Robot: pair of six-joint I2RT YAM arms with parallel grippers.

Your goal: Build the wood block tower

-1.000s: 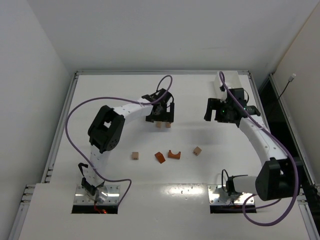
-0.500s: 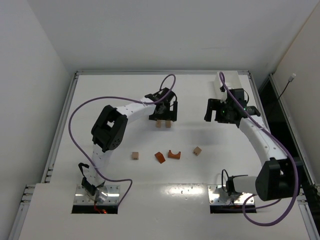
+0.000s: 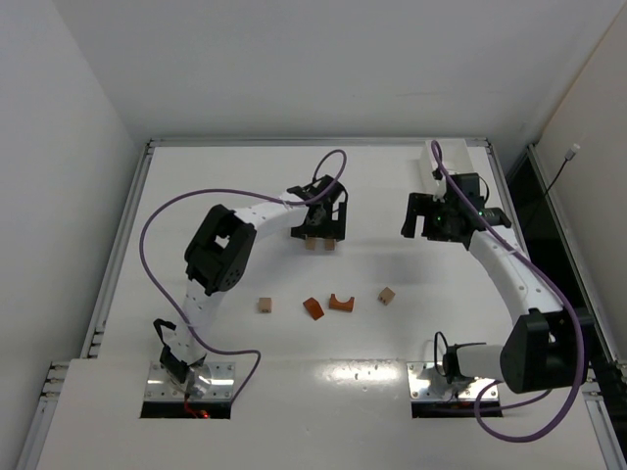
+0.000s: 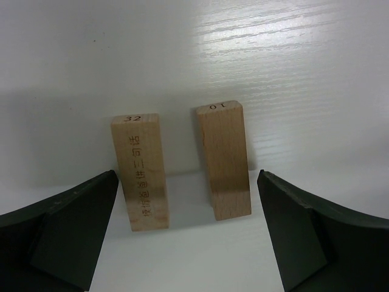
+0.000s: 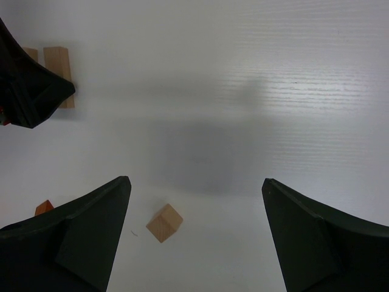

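Two pale tan bars (image 3: 310, 244) (image 3: 328, 244) stand side by side with a small gap. In the left wrist view they are the bar marked 32 (image 4: 141, 173) and the bar marked 10 (image 4: 223, 161). My left gripper (image 3: 318, 233) (image 4: 187, 182) is open and empty, with one finger outside each bar and touching neither. A tan cube (image 3: 388, 295) (image 5: 164, 222), an orange arch (image 3: 340, 303), an orange wedge (image 3: 313, 309) and a second tan cube (image 3: 264, 305) lie loose nearer the arms. My right gripper (image 3: 419, 231) (image 5: 196, 180) is open and empty, held above the table right of the bars.
A white box-like object (image 3: 429, 164) sits at the back right behind the right wrist. The right wrist view shows the left gripper (image 5: 30, 85) over the bars (image 5: 59, 76) at its upper left. Raised rails edge the white table (image 3: 225, 176).
The left arm's elbow has swung a little to the right and its gripper has shifted slightly over the two bars. The bars, loose pieces and right arm have not moved.
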